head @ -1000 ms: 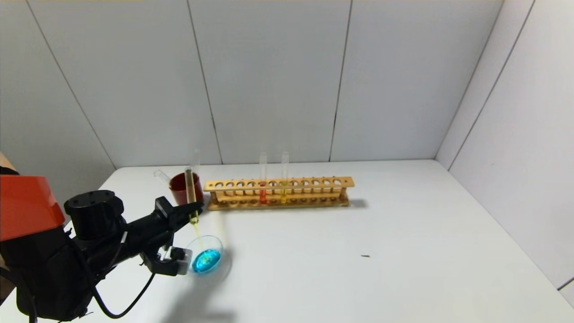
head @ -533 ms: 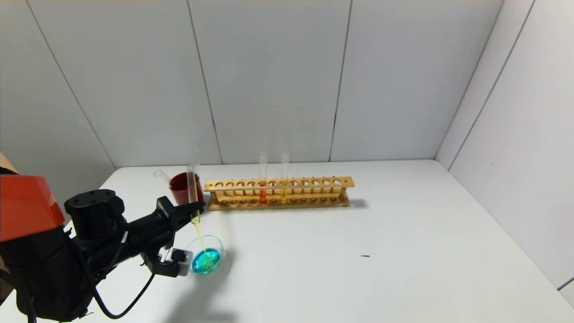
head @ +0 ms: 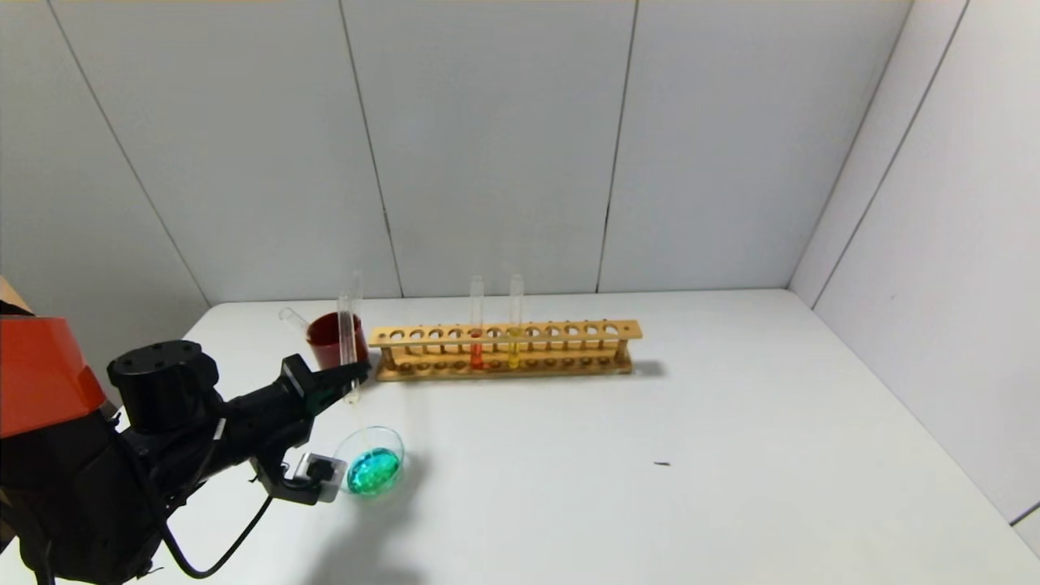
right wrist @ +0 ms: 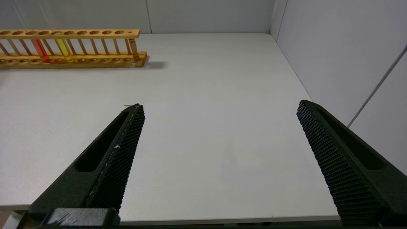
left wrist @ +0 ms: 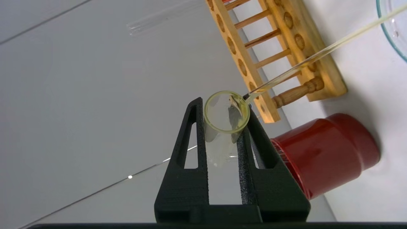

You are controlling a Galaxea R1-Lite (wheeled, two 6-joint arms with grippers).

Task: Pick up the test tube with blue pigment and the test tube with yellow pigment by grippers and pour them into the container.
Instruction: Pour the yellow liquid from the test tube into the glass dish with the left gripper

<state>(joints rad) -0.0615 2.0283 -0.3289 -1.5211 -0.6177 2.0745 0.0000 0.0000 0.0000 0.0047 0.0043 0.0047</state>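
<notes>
On the white table [head: 617,455], far side from me, the wooden rack [head: 505,349] runs left to right; it carries one tube of orange-red liquid [head: 476,321] and, two slots right, one of yellow liquid [head: 515,318], both upright. Dark red cup [head: 328,341] stands just off the rack's left end, with a clear tube [head: 290,316] leaning out of it. My left gripper [head: 349,375] sits in front of that cup, clenched on the test tube with yellow pigment [head: 348,337]. In the head view the tube's long axis reads near vertical, its upper length crossing in front of the cup; it looks almost drained. In the left wrist view its open mouth [left wrist: 226,112] faces the camera and a thin yellow stream [left wrist: 321,54] runs from the lip towards the container [left wrist: 391,30]. The container [head: 370,465] rests on the table below and just right of my gripper, apart from the rack, holding blue-green liquid. My right gripper [right wrist: 219,140] is released, jaws wide, over bare table.
</notes>
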